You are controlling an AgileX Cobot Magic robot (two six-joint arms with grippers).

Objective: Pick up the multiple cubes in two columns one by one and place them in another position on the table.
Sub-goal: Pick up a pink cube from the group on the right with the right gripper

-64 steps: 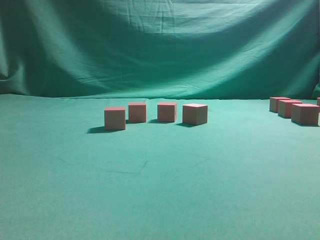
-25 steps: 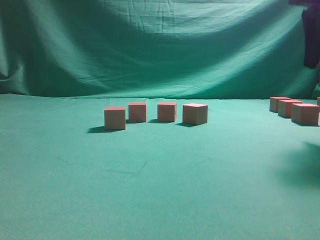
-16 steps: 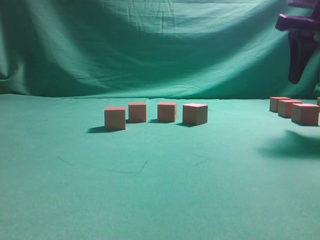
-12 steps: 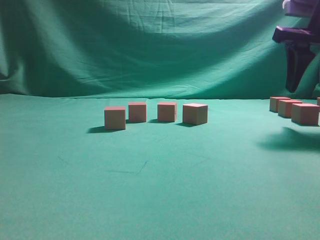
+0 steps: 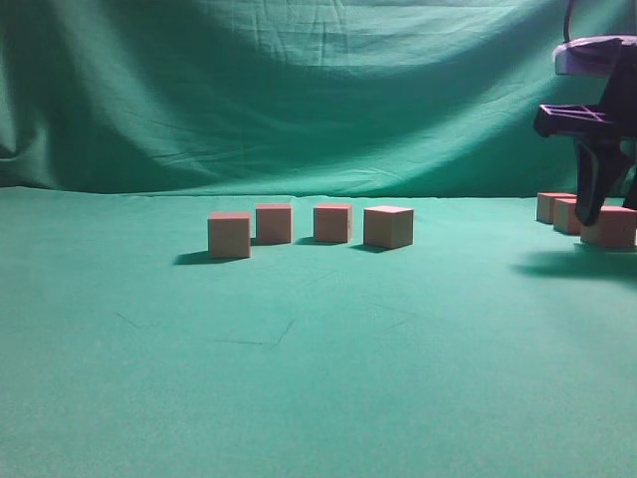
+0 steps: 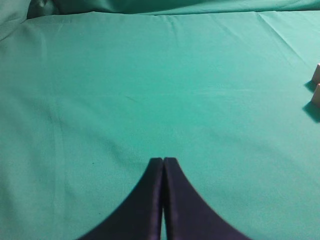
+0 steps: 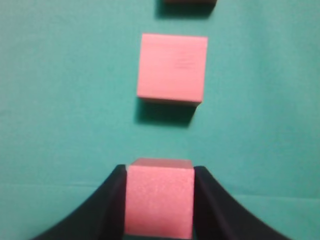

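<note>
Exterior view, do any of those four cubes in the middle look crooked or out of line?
Slightly. The leftmost cube sits nearer the camera than its neighbours, and the rightmost cube is turned so a corner shows. Nothing is tipped or damaged.

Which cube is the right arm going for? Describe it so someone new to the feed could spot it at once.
Look to the far right of the green table, where a short file of cubes runs away from the camera. The one you want is the nearest cube of that file. Alone among its neighbours, it sits between the dark fingers of the right gripper, which flank its two sides.
</note>
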